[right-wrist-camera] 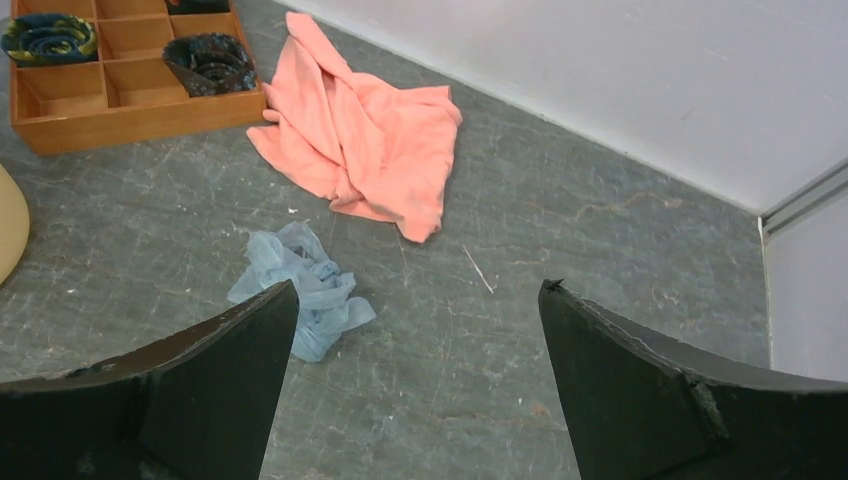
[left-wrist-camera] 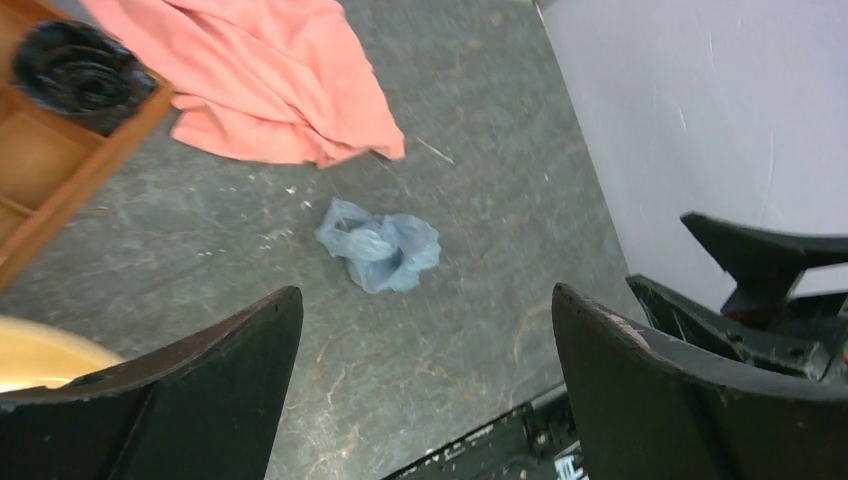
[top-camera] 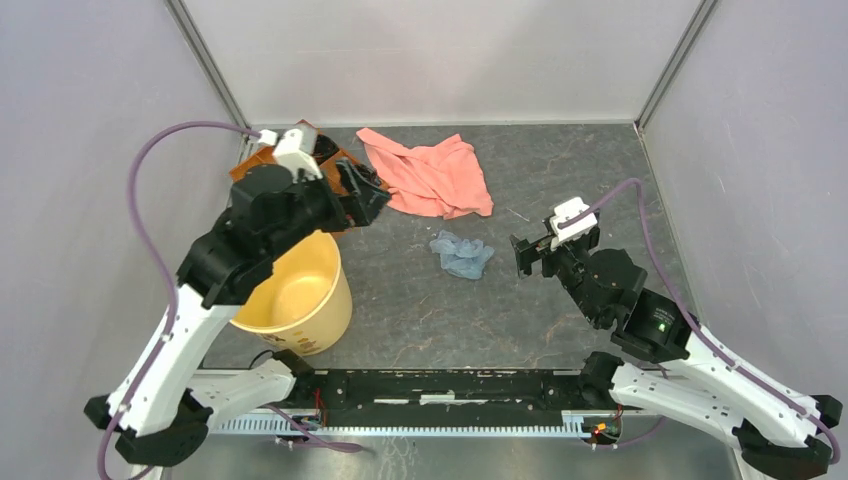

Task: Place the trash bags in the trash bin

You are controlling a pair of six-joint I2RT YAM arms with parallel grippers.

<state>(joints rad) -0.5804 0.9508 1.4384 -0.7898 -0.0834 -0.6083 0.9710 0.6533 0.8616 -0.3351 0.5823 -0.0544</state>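
Observation:
The pale blue trash bag (top-camera: 462, 254) lies crumpled on the grey floor mat near the middle; it also shows in the left wrist view (left-wrist-camera: 381, 243) and the right wrist view (right-wrist-camera: 300, 285). The tan-yellow trash bin (top-camera: 297, 293) stands upright at the left, open side up, partly hidden under my left arm. My left gripper (top-camera: 366, 197) is open and empty, above the mat left of the bag. My right gripper (top-camera: 527, 256) is open and empty, just right of the bag and apart from it.
A salmon-pink cloth (top-camera: 430, 173) lies at the back middle. An orange-brown compartment tray (top-camera: 258, 160) with dark rolled items stands at the back left, behind the left gripper. White walls close in the back and sides. A black rail (top-camera: 450, 385) runs along the near edge.

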